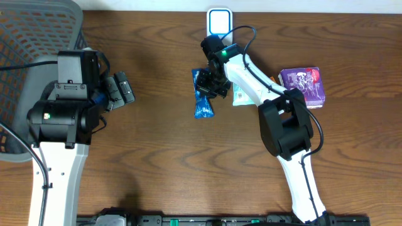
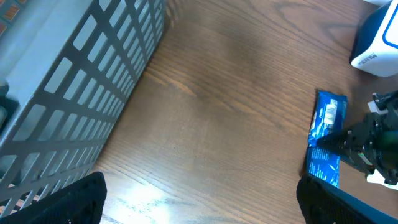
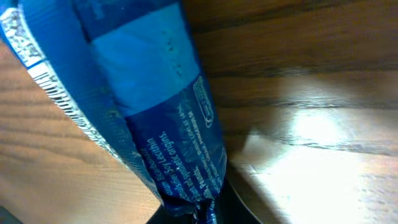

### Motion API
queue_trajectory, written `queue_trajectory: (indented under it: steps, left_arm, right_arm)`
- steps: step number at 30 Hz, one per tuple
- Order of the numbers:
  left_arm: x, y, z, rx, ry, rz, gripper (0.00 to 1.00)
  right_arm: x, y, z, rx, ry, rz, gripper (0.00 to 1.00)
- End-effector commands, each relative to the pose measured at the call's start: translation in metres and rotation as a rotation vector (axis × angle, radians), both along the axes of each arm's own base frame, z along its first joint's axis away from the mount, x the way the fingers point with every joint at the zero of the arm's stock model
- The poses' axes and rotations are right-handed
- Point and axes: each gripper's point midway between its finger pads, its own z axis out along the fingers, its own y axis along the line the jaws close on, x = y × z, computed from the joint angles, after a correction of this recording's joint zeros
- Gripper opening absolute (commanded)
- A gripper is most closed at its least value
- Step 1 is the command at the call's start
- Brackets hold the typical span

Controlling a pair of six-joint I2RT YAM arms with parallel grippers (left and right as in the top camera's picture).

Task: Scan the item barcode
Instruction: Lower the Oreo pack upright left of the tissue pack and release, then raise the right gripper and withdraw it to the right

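— Where's the left gripper [image 1: 120,89]?
— Just beside the grey basket [image 1: 25,37], fingers spread wide, holding nothing.
— And the right gripper [image 1: 206,85]?
— Pinched shut on the blue packet [image 1: 203,107], mid-table, near the white scanner [image 1: 219,22]. A purple box [image 1: 303,85] sits further right.

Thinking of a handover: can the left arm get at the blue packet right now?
Probably yes: only bare table lies between the open left gripper and the blue packet, though the right gripper grips its middle.
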Motion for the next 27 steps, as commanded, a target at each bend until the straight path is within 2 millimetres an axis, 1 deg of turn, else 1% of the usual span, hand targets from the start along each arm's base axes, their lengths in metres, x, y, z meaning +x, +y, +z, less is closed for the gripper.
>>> queue_trajectory:
  steps: [1, 4, 6, 8, 9, 10, 11, 13, 14, 16, 18, 19, 21, 23, 24, 25, 26, 27]
  left_arm:
    - [0.001, 0.003, 0.003, 0.015, -0.002, -0.002, 0.98]
    - [0.001, 0.003, 0.003, 0.015, -0.002, -0.002, 0.98]
    - [0.001, 0.003, 0.003, 0.015, -0.002, -0.002, 0.98]
    - [0.001, 0.003, 0.003, 0.015, -0.002, -0.002, 0.98]
    - [0.001, 0.003, 0.003, 0.015, -0.002, -0.002, 0.98]
    - [0.001, 0.003, 0.003, 0.015, -0.002, -0.002, 0.98]
    - [0.001, 0.003, 0.003, 0.015, -0.002, -0.002, 0.98]
    - [0.001, 0.003, 0.003, 0.015, -0.002, -0.002, 0.98]
    - [0.001, 0.003, 0.003, 0.015, -0.002, -0.002, 0.98]
    - [0.001, 0.003, 0.003, 0.015, -0.002, -0.002, 0.98]
    - [0.001, 0.003, 0.003, 0.015, -0.002, -0.002, 0.98]
    - [0.001, 0.003, 0.003, 0.015, -0.002, -0.002, 0.98]
    - [0.001, 0.003, 0.003, 0.015, -0.002, -0.002, 0.98]
    - [0.001, 0.003, 0.003, 0.015, -0.002, -0.002, 0.98]
    - [0.001, 0.003, 0.003, 0.015, -0.002, -0.002, 0.98]
    - [0.001, 0.003, 0.003, 0.015, -0.002, -0.002, 0.98]
    - [0.001, 0.003, 0.003, 0.015, -0.002, -0.002, 0.98]
    - [0.001, 0.003, 0.003, 0.015, -0.002, -0.002, 0.98]
  right_arm:
    - [0.018, -0.036, -0.007, -0.154, -0.049, -0.127, 0.08]
    - [0.025, -0.05, 0.001, -0.177, -0.074, -0.154, 0.09]
    - [0.03, -0.057, 0.008, -0.174, -0.086, -0.166, 0.13]
    - [0.034, -0.061, 0.015, -0.169, -0.101, -0.16, 0.2]
    - [0.035, -0.063, 0.019, -0.167, -0.117, -0.136, 0.35]
    - [0.036, -0.062, 0.022, -0.165, -0.127, -0.122, 0.41]
    - [0.037, -0.062, 0.025, -0.163, -0.138, -0.107, 0.51]
    - [0.037, -0.061, 0.033, -0.158, -0.16, -0.081, 0.63]
    - [0.038, -0.06, 0.038, -0.154, -0.172, -0.069, 0.66]
    - [0.039, -0.059, 0.054, -0.143, -0.208, -0.046, 0.68]
    - [0.041, -0.059, 0.073, -0.13, -0.249, -0.027, 0.68]
    - [0.042, -0.059, 0.088, -0.119, -0.283, -0.011, 0.68]
    - [0.042, -0.059, 0.113, -0.104, -0.338, 0.015, 0.73]
    - [0.042, -0.06, 0.142, -0.087, -0.408, 0.057, 0.8]
    - [0.04, -0.062, 0.158, -0.08, -0.445, 0.079, 0.86]
    - [0.039, -0.064, 0.171, -0.076, -0.474, 0.096, 0.89]
    - [0.037, -0.067, 0.185, -0.074, -0.503, 0.11, 0.96]
    - [0.035, -0.073, 0.196, -0.079, -0.525, 0.118, 0.99]
